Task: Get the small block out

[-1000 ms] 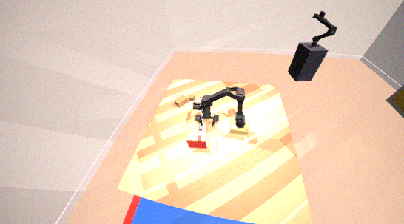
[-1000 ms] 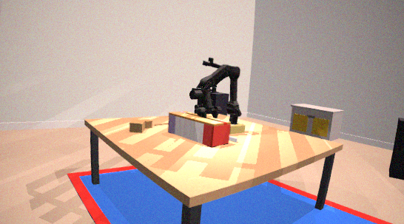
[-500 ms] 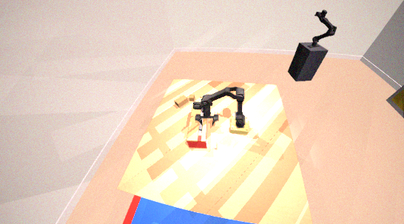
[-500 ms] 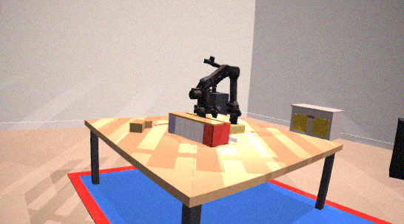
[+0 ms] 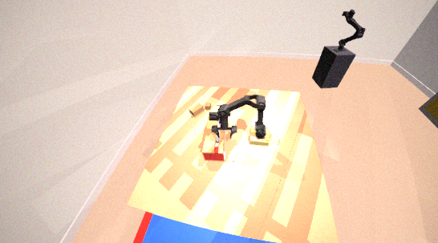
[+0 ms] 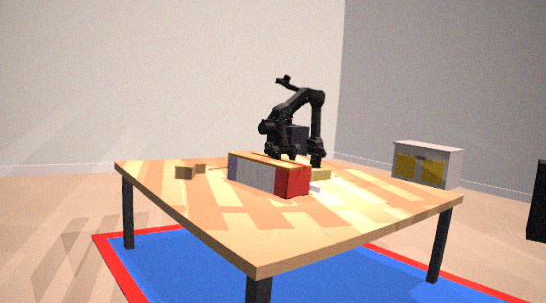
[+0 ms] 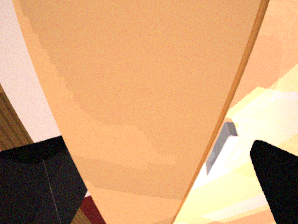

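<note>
The box [image 5: 207, 145] [image 6: 250, 175] stands on the table with a wooden top, a pale front and a red end. Its top [image 7: 130, 75] fills the middle of the wrist view. I cannot make out the small block in any view. My gripper [image 5: 225, 134] [image 6: 283, 155] [image 7: 182, 139] is open and empty, above the box top. In the wrist view its fingers appear on either side of the top panel. A small grey bar [image 7: 220, 147] shows beside the box's edge, near the right finger. The inside of the box is hidden.
Two brown wooden pieces, a larger one [image 5: 196, 110] [image 6: 185, 171] and a smaller one [image 5: 208, 106] [image 6: 200, 168], lie beyond the box's far end. The arm's yellowish base [image 5: 259, 141] [image 6: 320, 174] stands beside the box. A small white piece [image 6: 315, 189] shows beside the red end.
</note>
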